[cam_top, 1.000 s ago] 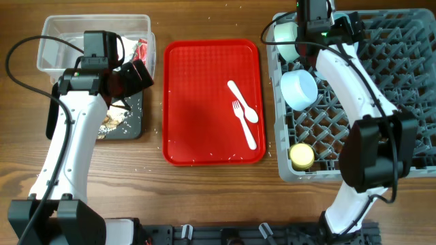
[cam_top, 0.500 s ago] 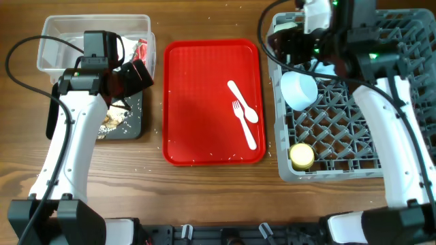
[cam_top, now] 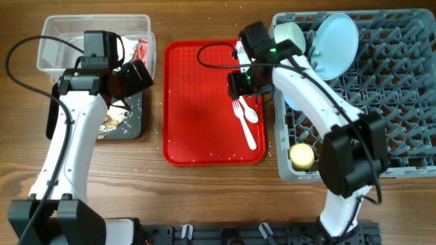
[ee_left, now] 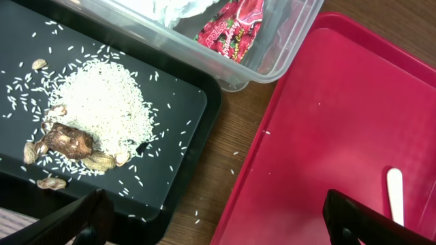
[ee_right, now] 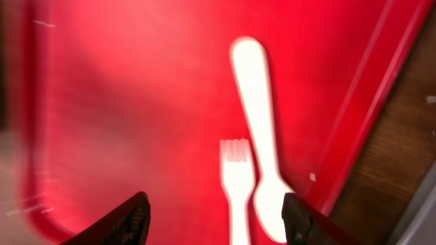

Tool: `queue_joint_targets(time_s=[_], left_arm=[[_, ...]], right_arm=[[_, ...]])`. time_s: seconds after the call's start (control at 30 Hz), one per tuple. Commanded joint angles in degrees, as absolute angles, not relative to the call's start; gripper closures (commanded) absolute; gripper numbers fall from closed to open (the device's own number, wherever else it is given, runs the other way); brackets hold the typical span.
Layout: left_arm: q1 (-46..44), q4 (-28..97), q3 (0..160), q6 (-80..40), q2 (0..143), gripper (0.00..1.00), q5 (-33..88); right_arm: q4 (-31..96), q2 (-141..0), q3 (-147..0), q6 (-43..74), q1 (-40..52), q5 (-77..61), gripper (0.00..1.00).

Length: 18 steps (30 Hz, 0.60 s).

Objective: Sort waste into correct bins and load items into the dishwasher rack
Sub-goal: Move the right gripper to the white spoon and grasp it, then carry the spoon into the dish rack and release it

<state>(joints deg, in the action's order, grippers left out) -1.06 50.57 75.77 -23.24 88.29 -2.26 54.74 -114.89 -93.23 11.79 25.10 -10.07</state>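
Step in hand looks like cutlery pickup, the last load into the rack. The right gripper hovers over the red tray, jaws wide apart, holding nothing, with the fork right between them and the spoon touching or just beside the fork. Wrist view is blurred. Next move likely: drop down and close on one handle without catching both, since they lie so close together. The plate, green bowl and cup are in the rack. The left gripper is spread open and empty, above the edge of the black tray, which holds the scraps. The wrapper and napkin are in the tub.
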Motion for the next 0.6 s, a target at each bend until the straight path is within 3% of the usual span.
queue_joint_targets(time_s=[0.0,0.27,0.57], left_arm=[[-0.7,50.4,76.6,-23.4,88.6,0.00,-2.2],[-0.7,50.4,76.6,-23.4,88.6,0.00,-2.2],[-0.7,50.4,76.6,-23.4,88.6,0.00,-2.2]], right_arm=[[55.9,-118.9,-93.3,13.9,25.1,-3.3,0.39],[56.0,-123.2,-93.3,13.5,25.1,-0.3,0.53],[55.0,-127.4,-93.3,8.9,25.1,0.0,0.54]])
